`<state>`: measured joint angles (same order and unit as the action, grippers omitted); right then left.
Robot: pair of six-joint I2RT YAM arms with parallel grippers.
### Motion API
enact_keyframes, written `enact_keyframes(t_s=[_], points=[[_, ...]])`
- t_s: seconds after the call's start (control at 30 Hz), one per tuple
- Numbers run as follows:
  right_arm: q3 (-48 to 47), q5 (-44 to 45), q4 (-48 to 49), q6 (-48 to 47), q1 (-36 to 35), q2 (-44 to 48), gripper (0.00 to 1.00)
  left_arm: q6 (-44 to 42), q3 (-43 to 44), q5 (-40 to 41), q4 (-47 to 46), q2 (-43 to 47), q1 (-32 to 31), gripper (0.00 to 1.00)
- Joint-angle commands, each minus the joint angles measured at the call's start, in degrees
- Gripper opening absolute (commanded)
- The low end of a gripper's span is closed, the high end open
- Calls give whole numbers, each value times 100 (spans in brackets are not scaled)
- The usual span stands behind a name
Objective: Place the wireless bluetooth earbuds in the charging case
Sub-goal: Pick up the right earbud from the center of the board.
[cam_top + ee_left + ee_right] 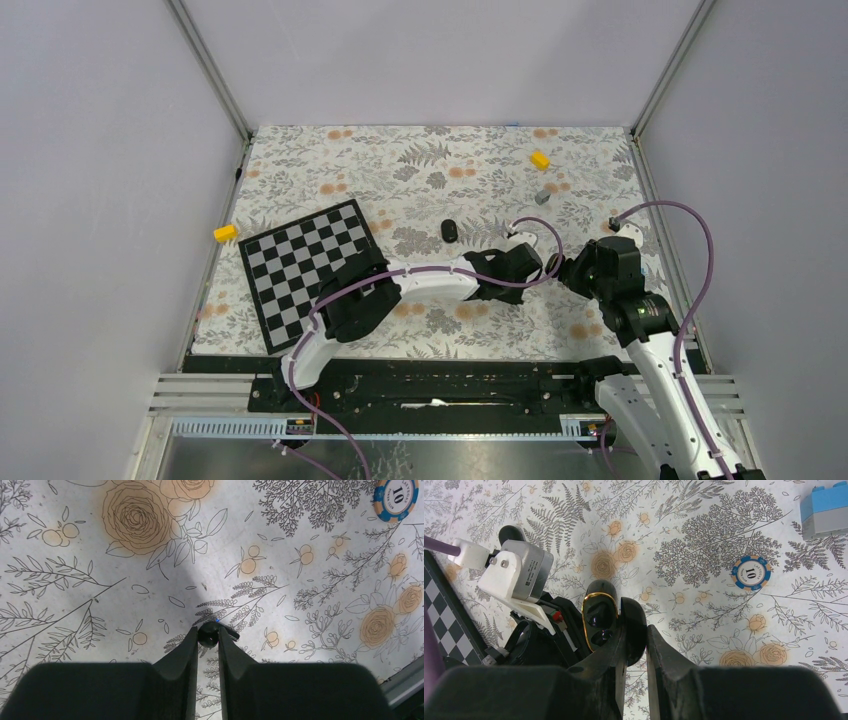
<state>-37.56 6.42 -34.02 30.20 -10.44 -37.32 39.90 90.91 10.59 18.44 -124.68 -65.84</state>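
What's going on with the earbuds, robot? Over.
Left jaws shut on tiny black rounded earbud. Right jaws shut on open black gold-rimmed charging case. Earbud not yet inside. Nothing seen blocking.

**Operator:** Specify the finish of the charging case [599, 612] clamped in the right tool [636, 632].

**Technician:** Gloss black shell, plastic in look, with mirror-like reflections. Polished gold-coloured trim rings its open face. Tool fingers [674, 665]: matt black, finely grained.

**Operator:** And the earbud [209, 635] pinched at the tips of the left tool [207, 631]?

**Technician:** Smooth black, slight sheen. The counter [75, 630] under it has a matt printed floral sheet; cloth or paper cannot be told. The poker chip [751, 573] beyond the right tool: smooth, satin, plastic in look.
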Motion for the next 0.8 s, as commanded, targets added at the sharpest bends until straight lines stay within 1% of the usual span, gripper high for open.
enact_keyframes(t_s=[0.0,0.17,0.27,0.43,0.47,0.53,0.6,0.7,0.77], points=[[-292,4,18,-90,28,14,0,-252,-52,342,2,473,-34,17],[-166,-201,167,-31,32,-132,0,-530,-261,864,-31,806,-21,17],[-99,-378,336,33,33,-290,0,-785,-557,1113,-268,1125,37,17],[45,-1104,791,90,27,-752,0,-1428,-1172,1572,-841,1850,159,17],[35,-1216,845,98,31,-880,0,-1569,-1297,1648,-936,1992,193,16],[-41,-1417,898,28,28,-1120,0,-1905,-1532,1752,-1150,2270,249,10],[-149,-1625,897,-106,29,-1270,0,-2220,-1884,1853,-1482,2558,281,10],[-322,-1703,766,-250,25,-1576,0,-2602,-2345,1691,-2235,2961,322,11],[-423,-1858,650,-289,24,-1874,0,-2750,-2427,1366,-2409,3112,342,11]])
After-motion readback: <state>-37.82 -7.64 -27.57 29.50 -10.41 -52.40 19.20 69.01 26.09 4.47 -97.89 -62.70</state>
